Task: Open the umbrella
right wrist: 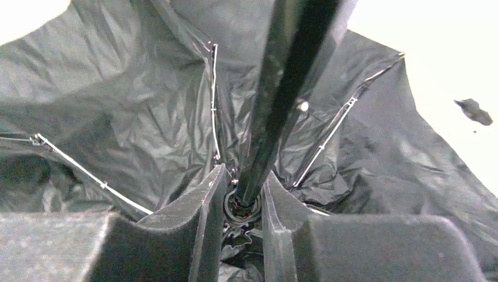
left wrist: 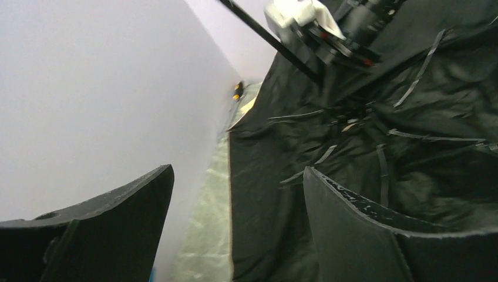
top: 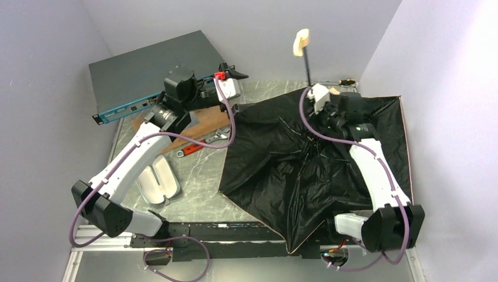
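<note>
Right, from the top external view you have the umbrella [top: 276,176] lying inverted on the right half of the bench [top: 202,176]. Its canopy is spread with the black lining up, and a thin tan edge shows along its right border. Its shaft [top: 306,67] rises from the middle of the canopy. The long axis therefore stands up off the bench, leaning slightly, and the cream handle [top: 301,42] points up toward the back wall. Your right arm [top: 370,161] reaches over the canopy to the foot of the shaft. Your left arm [top: 132,155] is raised near the canopy's far-left corner, with the left fingers [top: 238,74] clear of the fabric. On the left sit a dark grey rack unit [top: 152,70], a wooden board [top: 202,124], a red-handled wrench [top: 191,150] and an open white case [top: 157,183].

From the left wrist, your left fingers stand wide apart with nothing between them. Beyond them you see the lining, its ribs [left wrist: 437,138] and the slanting shaft.

From the right wrist, your right fingers [right wrist: 194,235] are clamped on the shaft from either side, just above the runner ring [right wrist: 238,211], with ribs fanning outward.
</note>
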Robot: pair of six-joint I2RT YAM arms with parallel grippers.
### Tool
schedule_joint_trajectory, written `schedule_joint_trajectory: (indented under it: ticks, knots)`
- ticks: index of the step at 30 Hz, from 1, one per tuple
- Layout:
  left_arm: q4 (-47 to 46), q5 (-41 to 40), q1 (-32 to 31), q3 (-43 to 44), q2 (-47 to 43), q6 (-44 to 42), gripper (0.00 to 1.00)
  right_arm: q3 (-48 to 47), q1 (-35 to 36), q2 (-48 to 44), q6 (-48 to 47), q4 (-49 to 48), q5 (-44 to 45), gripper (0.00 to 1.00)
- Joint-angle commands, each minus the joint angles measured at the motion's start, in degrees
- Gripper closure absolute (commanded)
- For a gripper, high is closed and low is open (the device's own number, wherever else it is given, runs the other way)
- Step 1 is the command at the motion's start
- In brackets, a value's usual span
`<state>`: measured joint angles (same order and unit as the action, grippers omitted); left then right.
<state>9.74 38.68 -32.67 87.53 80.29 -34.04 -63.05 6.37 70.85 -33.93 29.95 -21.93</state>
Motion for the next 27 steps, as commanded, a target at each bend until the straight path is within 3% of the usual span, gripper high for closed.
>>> schedule_joint_trajectory:
  ticks: [1, 11, 21, 24, 27]
  knots:
    - [-23.2, 8.7, -0.2, -6.4, 0.5, 25.7, 0.17, -0.8, -2.4, -7.8, 18.5, -17.1, -7.4, 1.0]
    - [-31.9, 7.2, -9.3, 7.4, 19.0, 33.3, 0.27, -2.0, -2.3, -12.7, 36.9, -24.1, -6.8, 1.0]
    - [-27.5, 3.9, -13.7, 15.7, 28.9, 34.7, 0.42, -1.7, -2.3, -15.2, 43.1, -27.6, -5.2, 1.0]
    - [-27.4, 2.3, -13.7, 14.0, 29.0, 34.7, 0.39, -2.2, -2.3, -15.3, 43.7, -28.1, -4.6, 1.0]
    - [-27.5, 0.7, -13.7, 11.6, 28.4, 32.7, 0.28, -2.1, -2.3, -15.4, 44.1, -28.6, -5.2, 1.0]
